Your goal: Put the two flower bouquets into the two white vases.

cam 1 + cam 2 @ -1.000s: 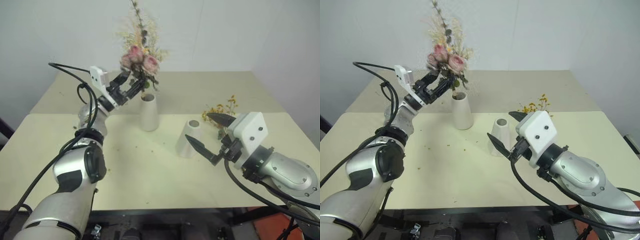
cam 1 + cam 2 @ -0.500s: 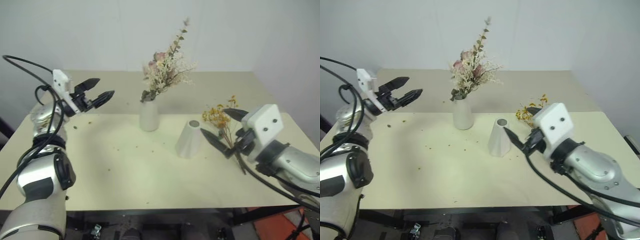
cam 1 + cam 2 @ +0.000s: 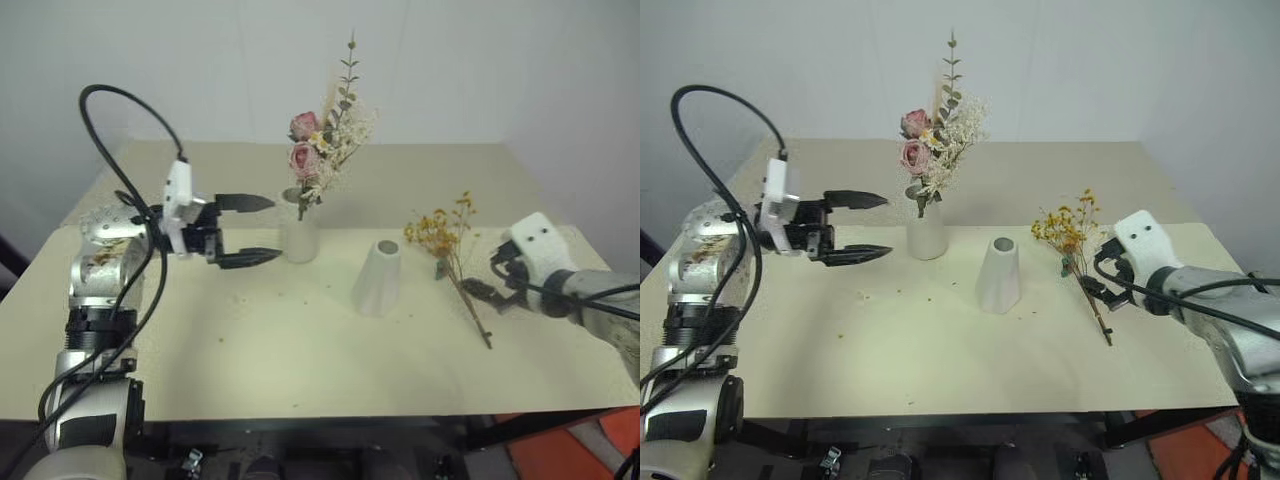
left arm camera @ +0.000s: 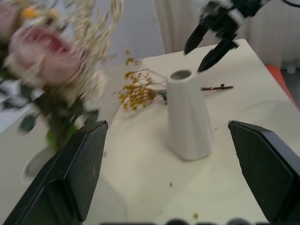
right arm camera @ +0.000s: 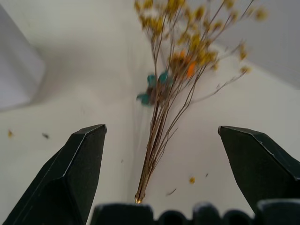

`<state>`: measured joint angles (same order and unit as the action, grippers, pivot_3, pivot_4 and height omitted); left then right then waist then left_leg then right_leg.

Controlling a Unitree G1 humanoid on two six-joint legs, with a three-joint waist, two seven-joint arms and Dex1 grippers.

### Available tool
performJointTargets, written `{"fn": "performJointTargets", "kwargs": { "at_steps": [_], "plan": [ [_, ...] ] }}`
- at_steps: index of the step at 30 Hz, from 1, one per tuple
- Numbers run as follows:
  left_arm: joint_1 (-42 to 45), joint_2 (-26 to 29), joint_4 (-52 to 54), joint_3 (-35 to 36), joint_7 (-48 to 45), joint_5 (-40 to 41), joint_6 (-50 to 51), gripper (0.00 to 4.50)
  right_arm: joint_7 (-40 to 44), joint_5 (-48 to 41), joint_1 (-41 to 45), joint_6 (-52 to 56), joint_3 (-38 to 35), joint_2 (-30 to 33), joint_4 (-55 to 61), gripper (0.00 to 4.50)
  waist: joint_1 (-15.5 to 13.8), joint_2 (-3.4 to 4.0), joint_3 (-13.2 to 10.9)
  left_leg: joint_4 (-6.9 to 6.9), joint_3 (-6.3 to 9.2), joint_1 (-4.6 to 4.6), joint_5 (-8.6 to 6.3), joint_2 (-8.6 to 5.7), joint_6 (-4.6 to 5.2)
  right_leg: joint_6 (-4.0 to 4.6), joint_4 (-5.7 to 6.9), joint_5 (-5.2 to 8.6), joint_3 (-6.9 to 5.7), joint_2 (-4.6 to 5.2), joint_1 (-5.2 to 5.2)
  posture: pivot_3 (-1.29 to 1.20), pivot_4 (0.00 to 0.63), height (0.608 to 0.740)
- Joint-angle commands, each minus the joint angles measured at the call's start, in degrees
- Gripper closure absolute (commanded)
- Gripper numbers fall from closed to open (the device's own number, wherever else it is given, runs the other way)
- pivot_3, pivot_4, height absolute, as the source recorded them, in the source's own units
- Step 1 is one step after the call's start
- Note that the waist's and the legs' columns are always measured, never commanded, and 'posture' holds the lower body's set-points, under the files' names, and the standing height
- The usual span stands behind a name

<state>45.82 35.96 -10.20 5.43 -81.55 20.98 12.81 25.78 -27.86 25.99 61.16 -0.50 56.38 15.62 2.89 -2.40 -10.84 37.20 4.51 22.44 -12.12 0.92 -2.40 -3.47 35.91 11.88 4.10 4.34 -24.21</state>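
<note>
Matte cream table (image 3: pixel 300 350), tapered white vases (image 3: pixel 379 277), wiry yellow bouquet (image 3: pixel 448 250)

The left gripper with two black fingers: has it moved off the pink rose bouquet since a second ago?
Yes. The left gripper has backed away leftward from the pink rose bouquet, which now stands in the white tapered vase; the gripper is open.

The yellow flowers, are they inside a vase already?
No. The yellow flowers lie flat on the table, beside the empty white vase, with the open right gripper at their stems.
</note>
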Motion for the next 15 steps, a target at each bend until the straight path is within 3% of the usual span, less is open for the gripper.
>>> {"fn": "performJointTargets", "kwargs": {
  "at_steps": [1, 10, 15],
  "plan": [
    [-1.27, -0.89, 6.87, -2.84, 4.06, 0.36, 2.79, 0.01, 3.62, 3.26, 5.36, -3.70, 3.49, -1.95, -6.55, 0.00, 0.40, 0.02, -0.01, 0.00, -0.01, 0.00, 0.00, -0.01, 0.00, 0.00, -0.01, 0.00, 0.02, 0.01, -0.01, 0.00, 0.150, 0.740],
    [-6.00, 2.40, 14.50, -4.68, 5.32, 2.03, 5.95, 0.01, 9.38, 14.63, 14.35, -15.90, 12.51, -8.60, -26.44, 0.00, 1.14, 0.08, -0.05, -0.02, 0.00, -0.02, 0.00, -0.01, 0.00, -0.01, 0.01, 0.00, 0.03, -0.02, -0.04, 0.00, 0.150, 0.740],
    [-7.13, 2.17, 16.70, -4.99, 7.32, 3.12, 6.52, 0.01, 10.54, 18.22, 19.16, -21.33, 12.22, -13.31, -39.25, 0.00, 1.01, 0.10, -0.06, -0.01, 0.00, -0.02, 0.00, -0.03, 0.00, 0.00, 0.01, 0.00, 0.02, 0.00, -0.02, 0.00, 0.150, 0.740]
  ]
}}
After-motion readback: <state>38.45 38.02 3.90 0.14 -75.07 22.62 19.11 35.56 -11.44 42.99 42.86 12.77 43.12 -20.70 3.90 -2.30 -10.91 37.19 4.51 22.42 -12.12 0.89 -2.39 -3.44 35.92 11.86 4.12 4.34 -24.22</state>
